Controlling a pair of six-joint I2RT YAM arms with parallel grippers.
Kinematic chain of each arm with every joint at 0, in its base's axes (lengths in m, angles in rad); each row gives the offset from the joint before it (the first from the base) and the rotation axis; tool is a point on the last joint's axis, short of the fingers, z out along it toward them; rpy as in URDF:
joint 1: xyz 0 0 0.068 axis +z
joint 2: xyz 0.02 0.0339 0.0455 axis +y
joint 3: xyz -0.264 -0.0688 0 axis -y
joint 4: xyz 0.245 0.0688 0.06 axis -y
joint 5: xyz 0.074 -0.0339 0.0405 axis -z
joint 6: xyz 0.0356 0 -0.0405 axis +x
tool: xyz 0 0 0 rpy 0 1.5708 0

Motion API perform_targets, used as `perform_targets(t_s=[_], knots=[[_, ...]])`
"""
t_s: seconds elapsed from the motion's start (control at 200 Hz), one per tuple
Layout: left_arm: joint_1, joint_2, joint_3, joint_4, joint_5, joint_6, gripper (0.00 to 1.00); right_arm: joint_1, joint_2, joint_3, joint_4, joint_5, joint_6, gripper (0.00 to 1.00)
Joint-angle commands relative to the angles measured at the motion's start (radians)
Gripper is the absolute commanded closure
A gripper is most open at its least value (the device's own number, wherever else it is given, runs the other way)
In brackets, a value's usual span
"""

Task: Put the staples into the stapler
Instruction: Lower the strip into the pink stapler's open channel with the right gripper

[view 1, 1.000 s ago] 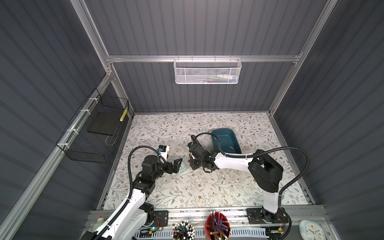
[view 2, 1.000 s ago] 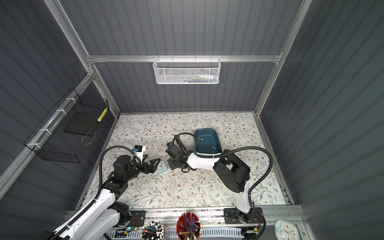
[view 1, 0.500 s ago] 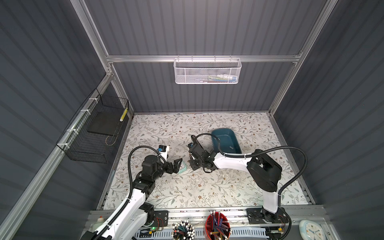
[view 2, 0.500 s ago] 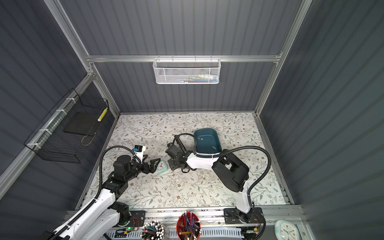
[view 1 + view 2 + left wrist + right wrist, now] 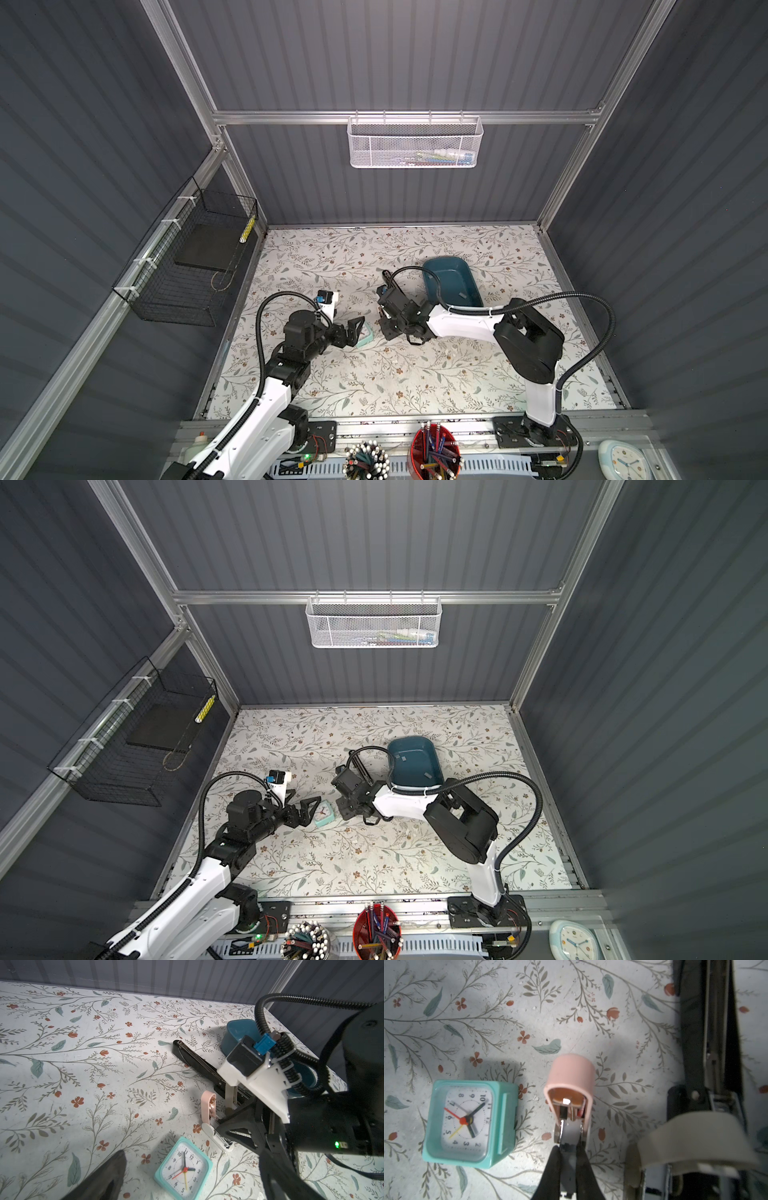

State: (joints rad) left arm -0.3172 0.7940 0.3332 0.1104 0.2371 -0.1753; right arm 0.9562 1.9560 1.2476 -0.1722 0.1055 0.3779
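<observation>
A small pink stapler [image 5: 571, 1076] lies on the floral table with its lid swung up and its metal channel bared; it also shows in the left wrist view [image 5: 208, 1105]. My right gripper [image 5: 568, 1148] is shut on a flat grey strip of staples [image 5: 570, 1134], which sits at the channel's rear end. In both top views the right gripper [image 5: 384, 328] [image 5: 343, 808] hides the stapler. More staples [image 5: 402, 756] lie in the teal tray [image 5: 434, 766]. My left gripper [image 5: 357, 328] [image 5: 191, 1188] stands open just left of it, holding nothing.
A teal alarm clock [image 5: 467, 1124] [image 5: 184, 1169] lies below the left gripper's fingers, close beside the pink stapler. A long black stapler [image 5: 197, 1061] and a beige one [image 5: 695, 1138] lie on the tray's side. Pen cups [image 5: 434, 453] stand at the front edge.
The right arm has edged very slightly to the left. Both grippers keep their states and places.
</observation>
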Motion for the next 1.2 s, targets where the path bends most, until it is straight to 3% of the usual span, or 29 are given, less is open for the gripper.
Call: perform_targets(t_s=[0.0, 0.645, 1.196], knots=[[0.001, -0.005, -0.011, 0.011, 0.015, 0.019, 0.00, -0.004, 0.015, 0.014, -0.022, 0.008, 0.019, 0.91], [0.001, -0.006, -0.013, 0.014, 0.026, 0.019, 0.00, -0.004, -0.061, -0.037, 0.047, 0.021, 0.073, 0.92], [0.001, -0.014, -0.014, 0.011, 0.026, 0.019, 0.00, -0.004, -0.012, -0.030, 0.039, 0.015, 0.065, 0.93]])
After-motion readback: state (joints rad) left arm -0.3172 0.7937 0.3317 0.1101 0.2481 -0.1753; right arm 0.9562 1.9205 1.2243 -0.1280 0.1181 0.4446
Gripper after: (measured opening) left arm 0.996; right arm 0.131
